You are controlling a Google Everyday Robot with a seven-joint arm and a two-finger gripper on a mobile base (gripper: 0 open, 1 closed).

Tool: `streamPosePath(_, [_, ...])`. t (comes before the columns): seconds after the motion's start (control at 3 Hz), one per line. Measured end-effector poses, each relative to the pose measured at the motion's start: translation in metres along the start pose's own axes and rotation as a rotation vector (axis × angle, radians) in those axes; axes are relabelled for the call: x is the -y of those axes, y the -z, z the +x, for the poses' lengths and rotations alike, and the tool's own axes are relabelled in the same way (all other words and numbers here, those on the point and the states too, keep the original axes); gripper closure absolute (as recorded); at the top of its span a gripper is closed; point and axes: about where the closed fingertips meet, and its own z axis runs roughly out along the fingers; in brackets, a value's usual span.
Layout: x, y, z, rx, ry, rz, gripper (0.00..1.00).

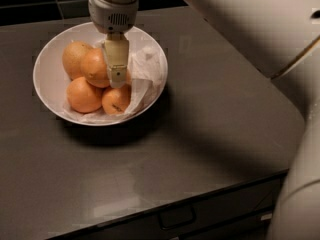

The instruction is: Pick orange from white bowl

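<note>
Camera view: the gripper (116,79) is positioned above the white bowl (49,81), over the oranges (94,66); its closure cannot be told. A firm, smooth fruit is expected; its widest part should be grasped.

Glossy white bowl (50,81) lined with crumpled paper (148,66). Dark counter (200,139), smooth with a dull sheen. Cream, plastic-looking tool (116,80) at upper left, over the bowl.

The pincer (116,78) points down at a slant over the back left part of the bench (215,134), nearer the rear edge than the front. Its grey wrist housing (114,6) sits directly above it. The thick arm (240,24) slants away over the back right corner, and another bulky link (300,194) stands by the front right corner.
</note>
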Motion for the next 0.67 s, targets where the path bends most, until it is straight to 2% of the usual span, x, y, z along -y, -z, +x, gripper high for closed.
streamPosePath(0.67, [0.0035, -0.0101, -0.0055, 0.017, 0.013, -0.019, 0.03])
